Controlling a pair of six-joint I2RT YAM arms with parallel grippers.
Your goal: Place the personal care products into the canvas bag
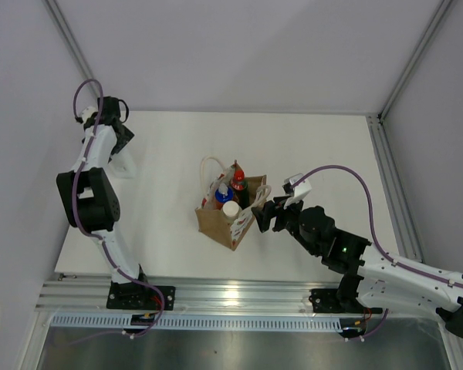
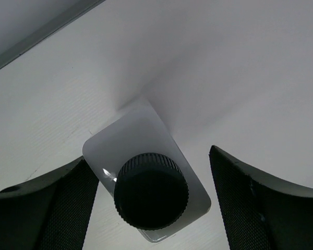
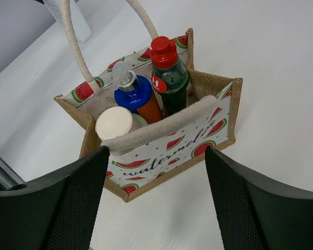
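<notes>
The brown canvas bag (image 1: 230, 218) stands mid-table with its cream handles up; its watermelon-printed side faces the right wrist view (image 3: 167, 148). Inside it stand the dark bottle with red cap (image 3: 166, 73), the orange bottle with blue cap (image 3: 138, 99) and the cream-capped bottle (image 3: 115, 123). My right gripper (image 1: 264, 214) is open and empty, just right of the bag, its fingers (image 3: 78, 203) apart from it. The clear bottle with black cap (image 2: 151, 190) stands upright at the far left (image 1: 124, 164). My left gripper (image 1: 117, 132) is open above it, with fingers on both sides and not touching.
A metal rail (image 1: 239, 297) runs along the table's near edge. Grey enclosure walls stand close behind and to the left, and a metal frame strip (image 1: 390, 185) borders the right side. The white table (image 1: 309, 146) surrounds the bag.
</notes>
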